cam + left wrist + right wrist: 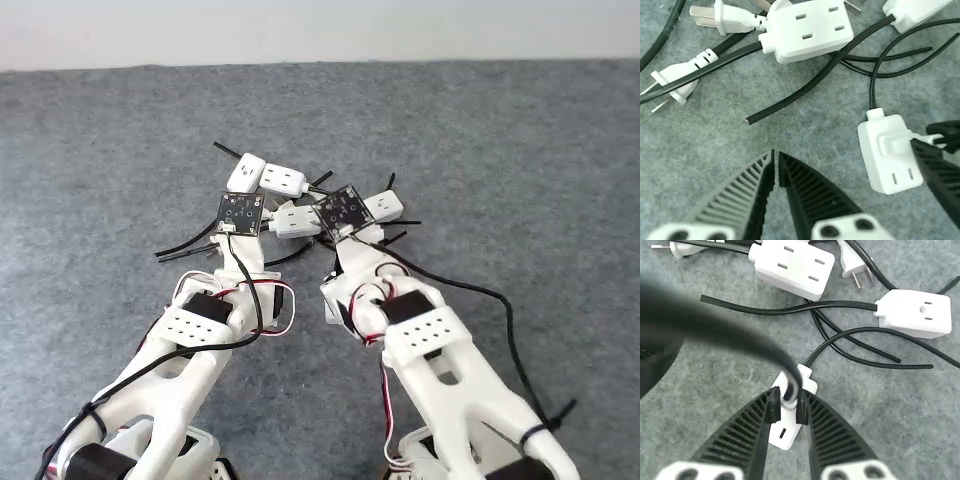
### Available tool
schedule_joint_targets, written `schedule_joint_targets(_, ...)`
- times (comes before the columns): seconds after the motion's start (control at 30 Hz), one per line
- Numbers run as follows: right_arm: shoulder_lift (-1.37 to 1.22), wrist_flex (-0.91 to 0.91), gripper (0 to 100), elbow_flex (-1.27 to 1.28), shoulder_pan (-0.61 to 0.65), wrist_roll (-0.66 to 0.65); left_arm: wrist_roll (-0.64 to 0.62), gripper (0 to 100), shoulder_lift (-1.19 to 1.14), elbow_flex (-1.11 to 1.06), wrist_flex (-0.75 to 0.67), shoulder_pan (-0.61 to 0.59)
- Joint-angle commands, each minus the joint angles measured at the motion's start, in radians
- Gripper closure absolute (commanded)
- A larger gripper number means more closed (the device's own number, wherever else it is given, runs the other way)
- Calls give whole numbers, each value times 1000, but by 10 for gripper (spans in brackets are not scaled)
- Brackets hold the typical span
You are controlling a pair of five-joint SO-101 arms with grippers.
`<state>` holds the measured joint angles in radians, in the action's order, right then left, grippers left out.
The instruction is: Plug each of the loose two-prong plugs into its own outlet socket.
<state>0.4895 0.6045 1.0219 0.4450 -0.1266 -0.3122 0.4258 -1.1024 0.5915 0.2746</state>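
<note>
Grey carpet is covering the table, and a white wall is running along the top of the high frame. Outlets and cords are lying tangled at centre frame. The left gripper is hovering almost closed and holding nothing. The right gripper is pinching a plug against a small outlet. The left wrist view is bringing out two loose plugs beside a big outlet.

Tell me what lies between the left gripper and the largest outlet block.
In the left wrist view, only a black cord, its free end on the carpet, lies between the left gripper and the largest outlet block.
</note>
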Motion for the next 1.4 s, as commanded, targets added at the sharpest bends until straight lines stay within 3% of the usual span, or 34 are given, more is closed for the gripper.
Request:
schedule_joint_targets(0.0,-47,35,991,5,10,-15,9,987,26,10,-23,-8)
schedule_joint_targets(0.43,-44,28,979,-3,12,-9,11,986,31,10,-23,-8)
schedule_joint_targets(0.7,-42,50,718,-6,111,157,11,985,31,10,-25,-8)
schedule_joint_targets(0.97,-51,47,713,-34,133,272,11,985,32,12,-25,-15)
schedule_joint_targets(1.27,-84,15,714,-55,136,322,0,986,32,16,-195,-227)
schedule_joint_targets(1.37,-142,-10,714,-84,150,321,-89,986,32,36,-203,-278)
